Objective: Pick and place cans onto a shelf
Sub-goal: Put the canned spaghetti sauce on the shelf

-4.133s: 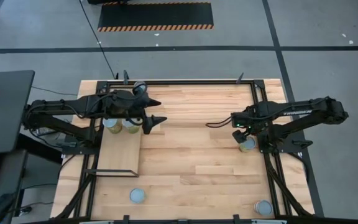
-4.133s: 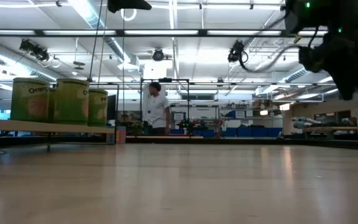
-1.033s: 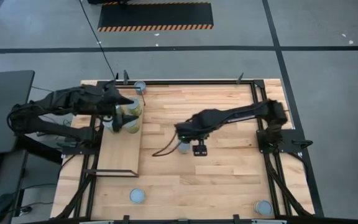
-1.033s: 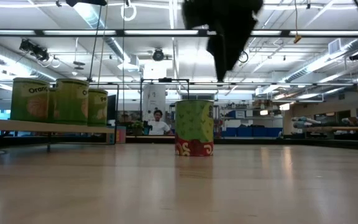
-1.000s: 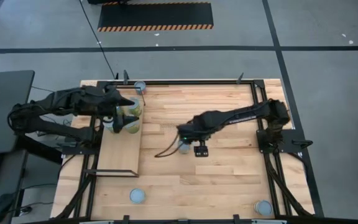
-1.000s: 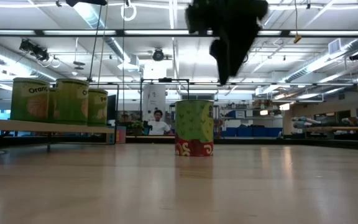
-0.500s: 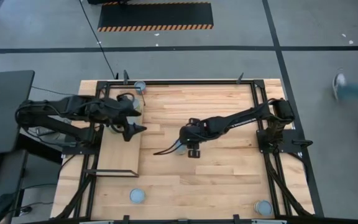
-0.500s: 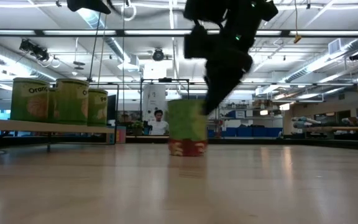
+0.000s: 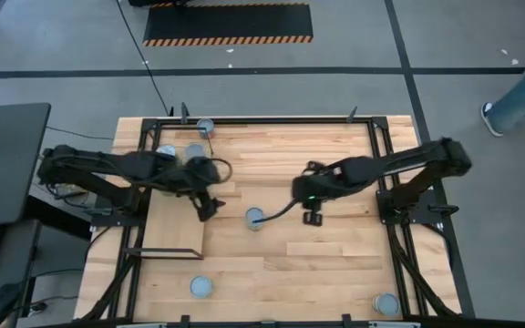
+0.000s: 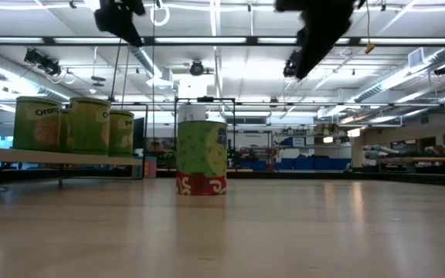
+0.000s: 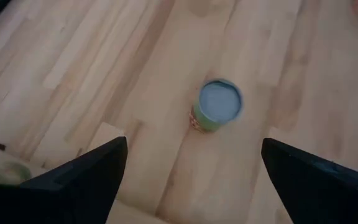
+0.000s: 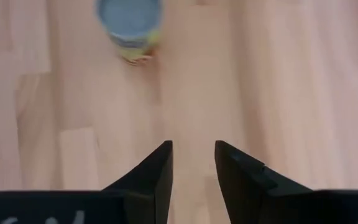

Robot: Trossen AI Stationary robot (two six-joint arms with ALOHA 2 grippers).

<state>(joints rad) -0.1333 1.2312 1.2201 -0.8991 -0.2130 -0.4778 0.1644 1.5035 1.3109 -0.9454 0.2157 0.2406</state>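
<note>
One can stands alone mid-table, between the arms, within reach of the left gripper, which hangs wide open just beside the shelf. The right gripper, fingers nearly together and empty, sits off to the side.

A small silver-topped cylindrical can stands on the plank tabletop between the left gripper and the right gripper, apparently touching neither.

Left gripper reaches toward 3 o'clock, fingers spread wide. Right gripper points toward 9 o'clock, fingers narrowly parted, seemingly empty.
</note>
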